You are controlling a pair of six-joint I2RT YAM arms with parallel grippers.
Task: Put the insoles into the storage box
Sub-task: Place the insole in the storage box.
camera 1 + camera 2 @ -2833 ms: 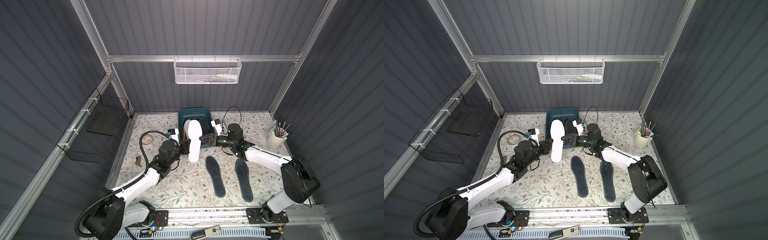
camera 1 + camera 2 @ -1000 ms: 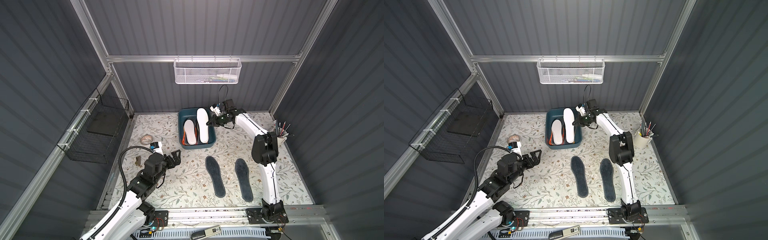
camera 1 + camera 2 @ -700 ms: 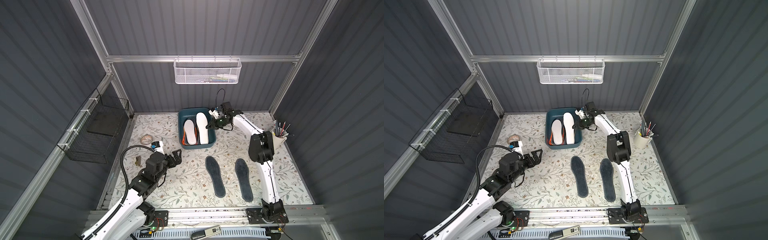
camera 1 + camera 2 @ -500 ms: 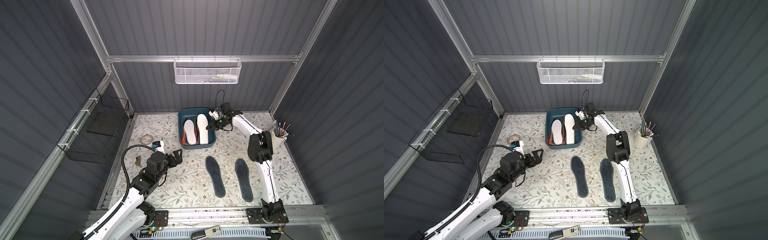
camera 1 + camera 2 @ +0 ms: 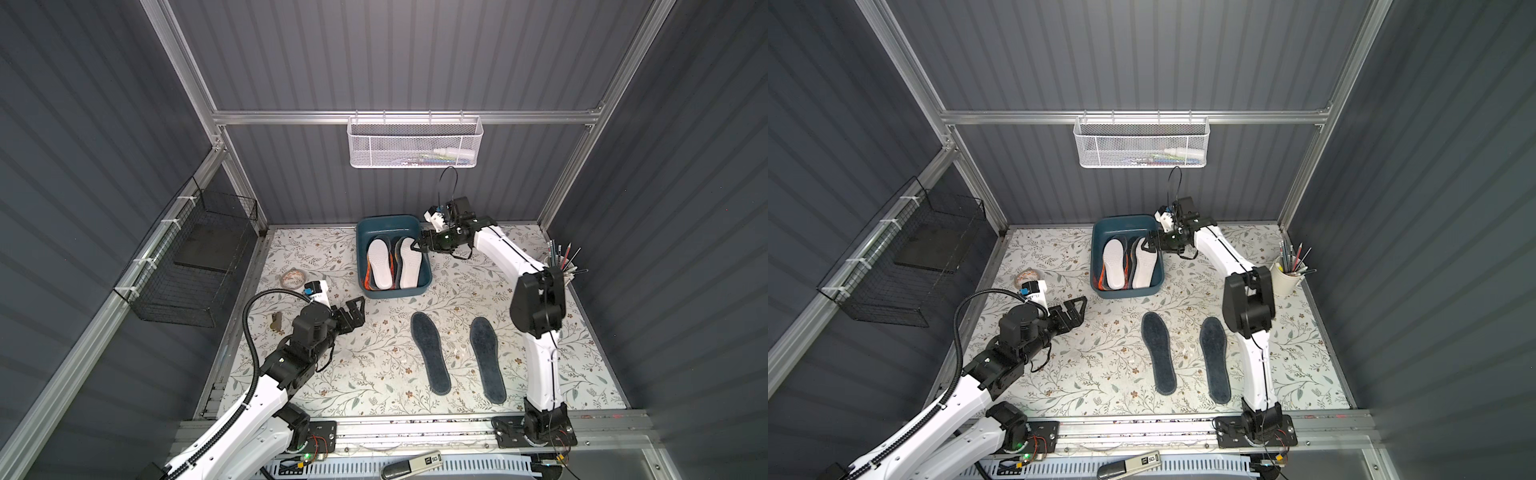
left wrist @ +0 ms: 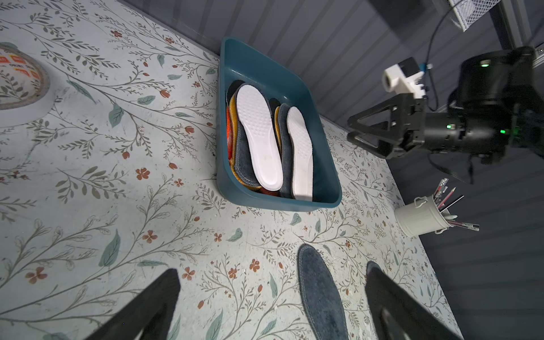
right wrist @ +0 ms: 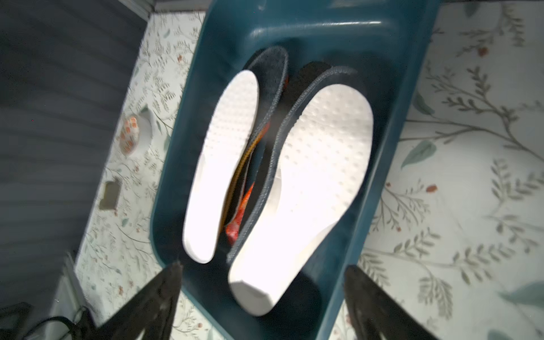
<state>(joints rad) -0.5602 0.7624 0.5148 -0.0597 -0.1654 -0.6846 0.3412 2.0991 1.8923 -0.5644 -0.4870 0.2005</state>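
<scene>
1. Holds nothing in the right gripper [image 5: 417, 245], jaws spread wide above the storage box's [image 5: 392, 292] upper right corner.
2. Spots two white insoles [image 5: 380, 264] side by side atop the pile inside the box, centre frame, orange and grey edges peeking beneath.
3. Finds two dark grey-blue insoles [image 5: 430, 357] flat on the surface [image 5: 374, 374], lower centre, apart from each other.
4. Hangs the left gripper [image 5: 358, 312] released, empty, lower left, above the surface.

Nothing reads clearly. Small white label, perhaps "SD", on grey handheld device [image 5: 411, 460] at bottom centre in both top views. Dark lettering between orange patches on round tape roll [image 6: 17, 82], upper left, too blurred.
</scene>
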